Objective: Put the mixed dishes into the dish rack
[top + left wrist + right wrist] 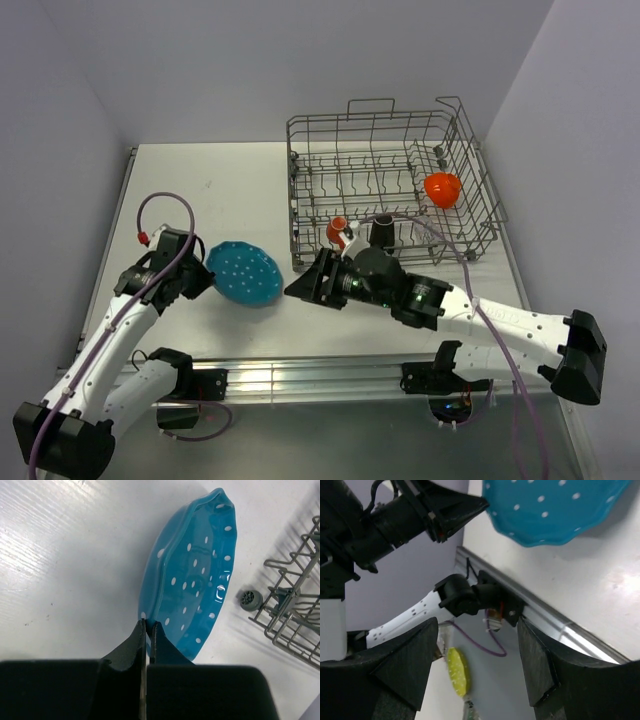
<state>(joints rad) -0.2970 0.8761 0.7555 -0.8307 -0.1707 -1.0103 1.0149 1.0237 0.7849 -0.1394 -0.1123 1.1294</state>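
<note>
The left claw [148, 626] is pinched shut on the rim of the plate [195, 580]; the right claw [477, 630] gapes empty. Best lift steadily, then slot it upright between the tines of the rack [392, 117].

— What lies in front of the fingers of the right gripper [300, 287]?
— Nothing between them. Just past the tips is bare table [230, 190], then the teal plate [245, 272].
— And the plate's far side?
— Taken: the left gripper [148, 626] is pinched on that rim.
— Behind the right fingers?
— The front wall of the dish rack [296, 215], close, with the orange cup [337, 230] and mug [382, 232] just inside it.
</note>
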